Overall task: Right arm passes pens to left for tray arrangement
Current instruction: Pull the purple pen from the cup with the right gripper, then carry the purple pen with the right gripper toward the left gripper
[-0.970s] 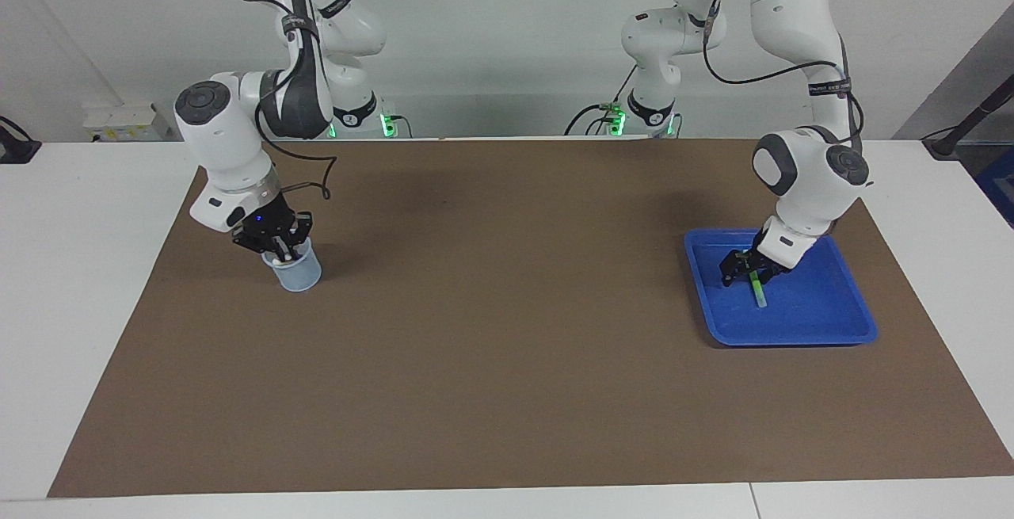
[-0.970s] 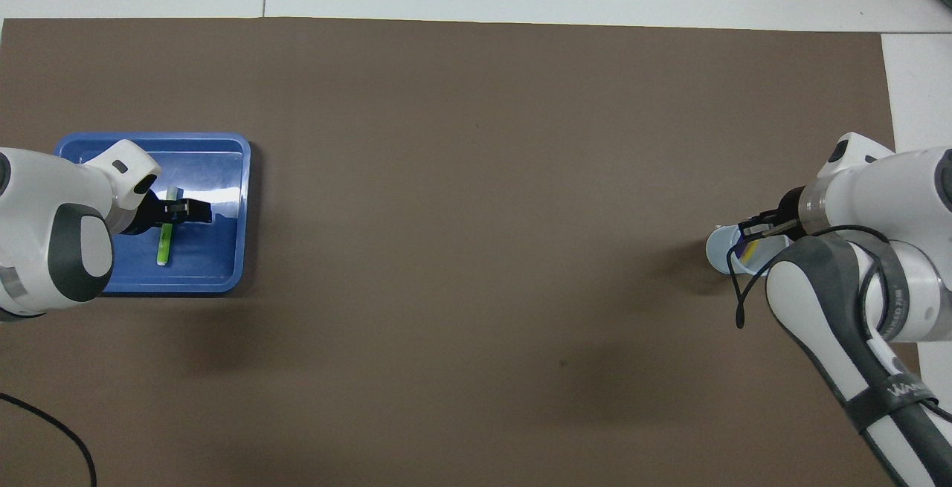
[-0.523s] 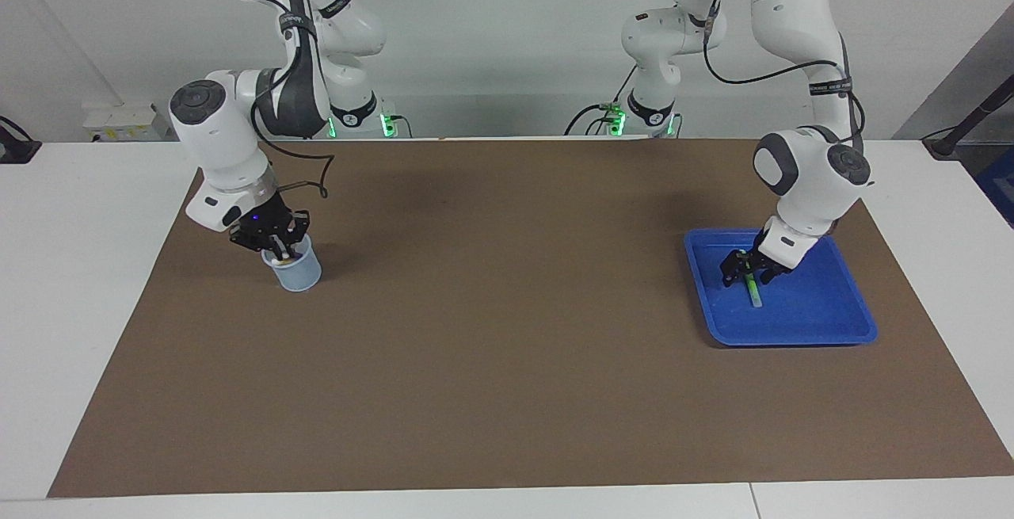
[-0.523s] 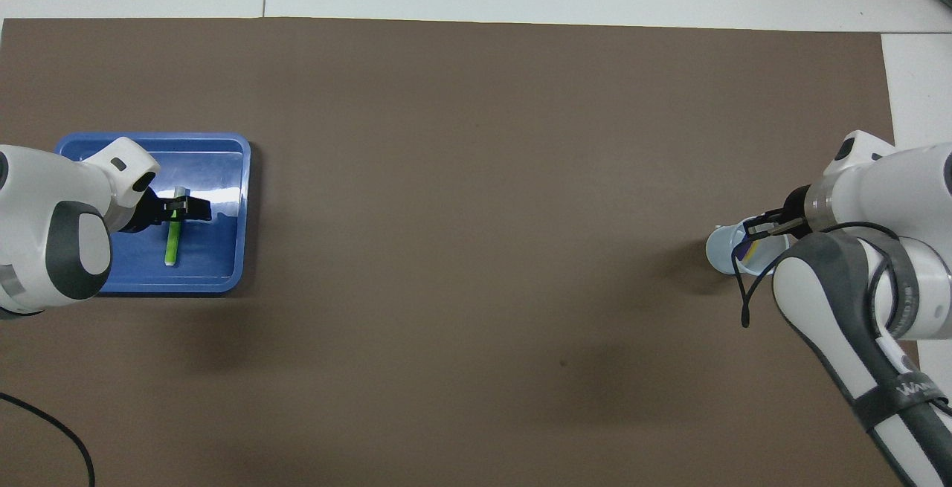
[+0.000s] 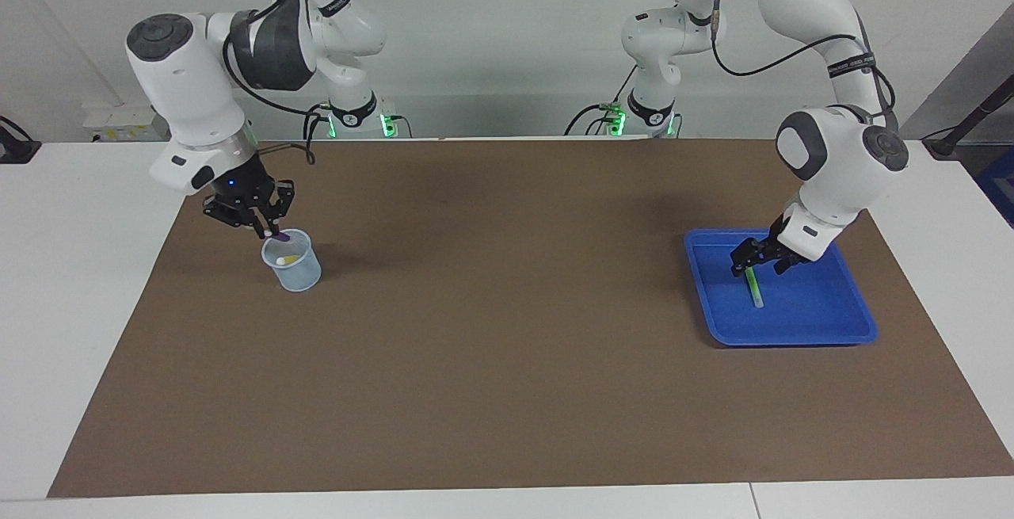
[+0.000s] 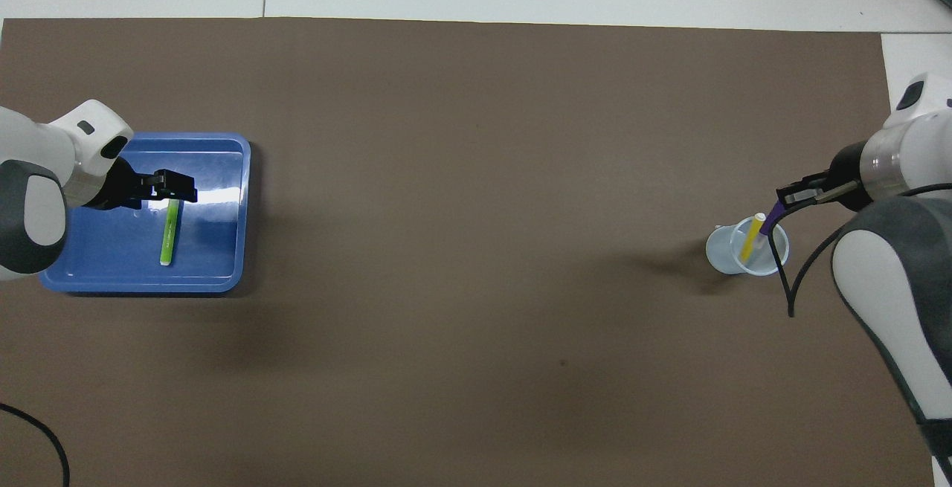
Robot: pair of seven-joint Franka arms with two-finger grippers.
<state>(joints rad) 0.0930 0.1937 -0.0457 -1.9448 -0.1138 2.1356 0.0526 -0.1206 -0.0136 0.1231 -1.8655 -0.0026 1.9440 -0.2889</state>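
The green pen lies flat in the blue tray at the left arm's end of the table. My left gripper hangs open just above the pen's end that is farther from the robots, holding nothing. At the right arm's end, my right gripper is shut on the top of the purple pen, whose lower end still dips into the translucent cup. The yellow pen leans inside the cup.
A brown mat covers most of the white table; tray and cup stand on it near its two ends. A black cable curls at the mat's corner nearest the left arm.
My right gripper has risen from the cup, drawing the purple pen up with it. My left gripper has lifted off the green pen, which stays lying in the tray.
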